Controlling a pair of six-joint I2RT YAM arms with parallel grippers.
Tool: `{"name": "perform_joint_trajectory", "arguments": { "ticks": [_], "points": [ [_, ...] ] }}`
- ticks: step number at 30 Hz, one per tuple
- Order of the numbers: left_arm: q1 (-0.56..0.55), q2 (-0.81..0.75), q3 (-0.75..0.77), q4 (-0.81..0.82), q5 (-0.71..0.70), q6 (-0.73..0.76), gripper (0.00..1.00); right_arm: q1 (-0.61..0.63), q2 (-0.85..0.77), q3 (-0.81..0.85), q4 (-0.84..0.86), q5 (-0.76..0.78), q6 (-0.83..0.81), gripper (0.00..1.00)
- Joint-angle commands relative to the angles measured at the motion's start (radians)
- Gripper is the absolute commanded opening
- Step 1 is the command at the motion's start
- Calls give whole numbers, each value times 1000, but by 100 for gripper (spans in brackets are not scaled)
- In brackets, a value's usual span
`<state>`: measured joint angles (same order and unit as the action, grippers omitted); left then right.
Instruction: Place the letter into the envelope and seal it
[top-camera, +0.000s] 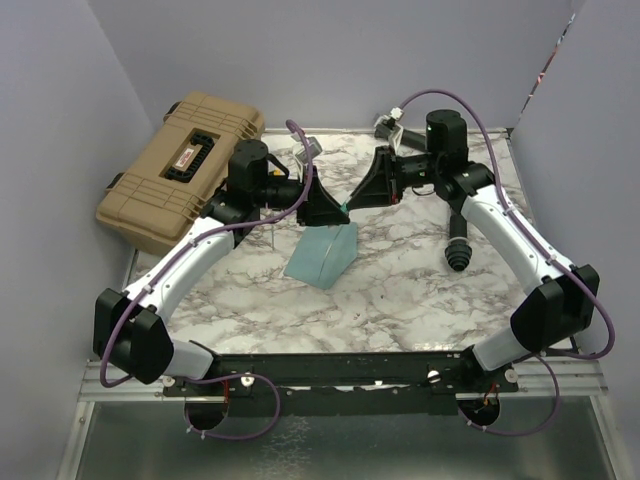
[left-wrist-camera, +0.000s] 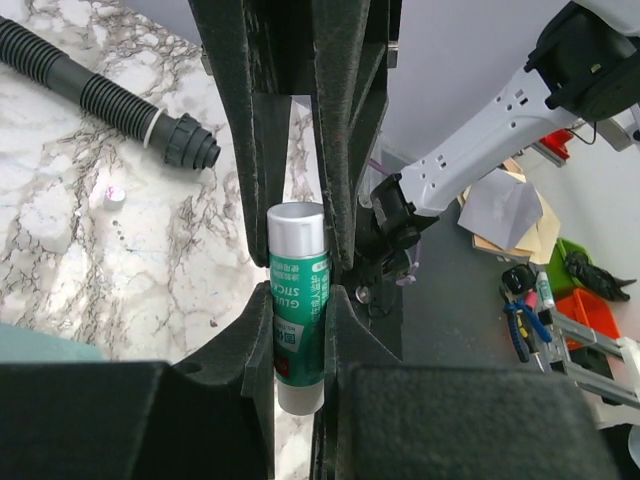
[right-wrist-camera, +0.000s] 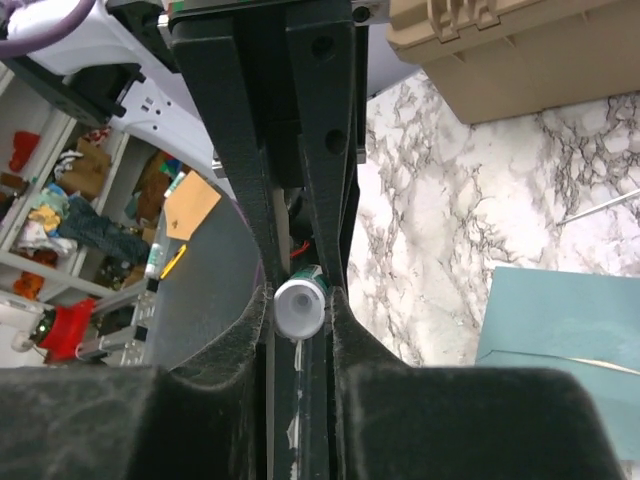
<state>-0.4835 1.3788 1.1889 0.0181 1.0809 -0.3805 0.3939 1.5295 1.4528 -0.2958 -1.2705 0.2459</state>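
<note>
The teal envelope lies on the marble table; it also shows in the right wrist view and at the lower left of the left wrist view. The tan letter is not in view. My two grippers meet tip to tip above the envelope's far edge. A green glue stick is held between them. My left gripper is shut on its green body. My right gripper is shut on its white end. In the top view the left gripper and the right gripper nearly touch.
A tan hard case sits at the back left of the table. A black corrugated hose lies at the right and also shows in the left wrist view. A small white cap lies on the marble.
</note>
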Motion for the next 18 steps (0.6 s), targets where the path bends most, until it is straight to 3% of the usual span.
{"name": "perform_joint_trajectory", "arguments": {
  "ticks": [1, 4, 6, 8, 12, 15, 17, 18],
  "points": [
    [3, -27, 34, 10, 4, 8, 0, 7, 5, 25, 61, 94, 73, 6],
    [3, -42, 24, 1, -97, 32, 0, 7, 0, -6, 151, 237, 195, 1],
    [2, -59, 17, -13, -260, 58, 0, 17, -10, -14, 161, 404, 274, 0],
    [2, -77, 14, -13, -436, 89, 0, 56, -36, -14, 122, 644, 317, 1],
    [1, -95, -7, 23, -654, 117, 0, 121, -56, -9, 22, 1025, 470, 1],
    [2, -106, -44, 68, -810, 119, 0, 182, -34, 46, -114, 1297, 450, 0],
    [3, -121, -52, 53, -866, 142, 0, 190, -51, 24, -71, 1302, 422, 3],
    [3, -129, -54, 40, -870, 149, 0, 190, -68, -4, -7, 1250, 399, 12]
  ]
}}
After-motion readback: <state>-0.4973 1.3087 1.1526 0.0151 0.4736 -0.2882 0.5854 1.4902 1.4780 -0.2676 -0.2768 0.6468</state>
